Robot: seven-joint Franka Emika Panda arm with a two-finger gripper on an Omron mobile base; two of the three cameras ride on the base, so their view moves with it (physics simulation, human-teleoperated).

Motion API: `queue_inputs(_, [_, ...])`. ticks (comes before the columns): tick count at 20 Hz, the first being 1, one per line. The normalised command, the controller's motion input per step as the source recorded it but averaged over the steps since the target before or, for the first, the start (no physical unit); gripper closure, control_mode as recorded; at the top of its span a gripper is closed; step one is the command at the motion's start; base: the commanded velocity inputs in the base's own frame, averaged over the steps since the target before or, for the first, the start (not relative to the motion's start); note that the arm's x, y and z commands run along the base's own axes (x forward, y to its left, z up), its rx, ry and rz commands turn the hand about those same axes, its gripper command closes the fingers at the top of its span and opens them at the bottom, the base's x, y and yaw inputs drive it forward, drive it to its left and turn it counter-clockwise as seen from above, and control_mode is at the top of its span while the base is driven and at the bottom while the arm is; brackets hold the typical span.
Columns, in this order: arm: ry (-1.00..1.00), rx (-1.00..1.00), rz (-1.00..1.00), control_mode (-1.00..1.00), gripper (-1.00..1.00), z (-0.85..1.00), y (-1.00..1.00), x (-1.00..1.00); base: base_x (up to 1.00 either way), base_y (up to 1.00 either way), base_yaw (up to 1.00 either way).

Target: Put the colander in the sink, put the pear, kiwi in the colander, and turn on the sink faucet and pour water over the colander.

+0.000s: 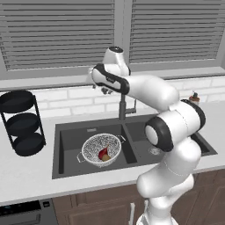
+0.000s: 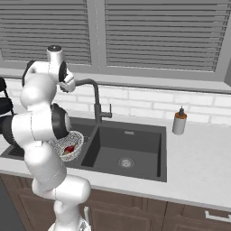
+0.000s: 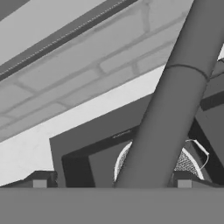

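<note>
A: Quick pass. Where are the task things?

B: The colander (image 1: 101,149) sits in the left basin of the sink (image 1: 70,132), upright, handles out to the sides. The pear (image 1: 104,154) lies inside it, red against the mesh. We reckon it was set in that basin so the spout can swing over it.

A: Kiwi?

B: We see something pale touching the pear in the bowl, but it is too small to call, so we won't say it's the kiwi.

A: Gripper?

B: The gripper (image 1: 105,91) is up high by the sink faucet (image 2: 95,101), at the gooseneck, well above the bowl. In the hand view the faucet's dark tube (image 3: 170,109) runs between the two finger tips (image 3: 40,183), which stand apart on either side of it. So the jaws are spread around the spout and we can't confirm any contact.

A: Why there, not on the lever?

B: Our guess: we're straddling the spout to push it sideways over the colander, whose rim (image 3: 188,162) shows just behind the tube. The lever is on the side, lower down, and looks untouched.

A: Stage?

B: Colander and pear done, kiwi unconfirmed, water not visibly running. Risk: the fingers slipping off the round tube.
</note>
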Motion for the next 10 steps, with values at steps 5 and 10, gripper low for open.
queue_inputs(5, [-0.18,0.00,0.00,-1.00,-1.00,0.51,-0.70,-0.87,0.00,0.00,0.00])
queue_inputs(10, [-0.21,0.06,0.00,-1.00,-1.00,0.82,-0.83,-0.82,0.00,0.00,0.00])
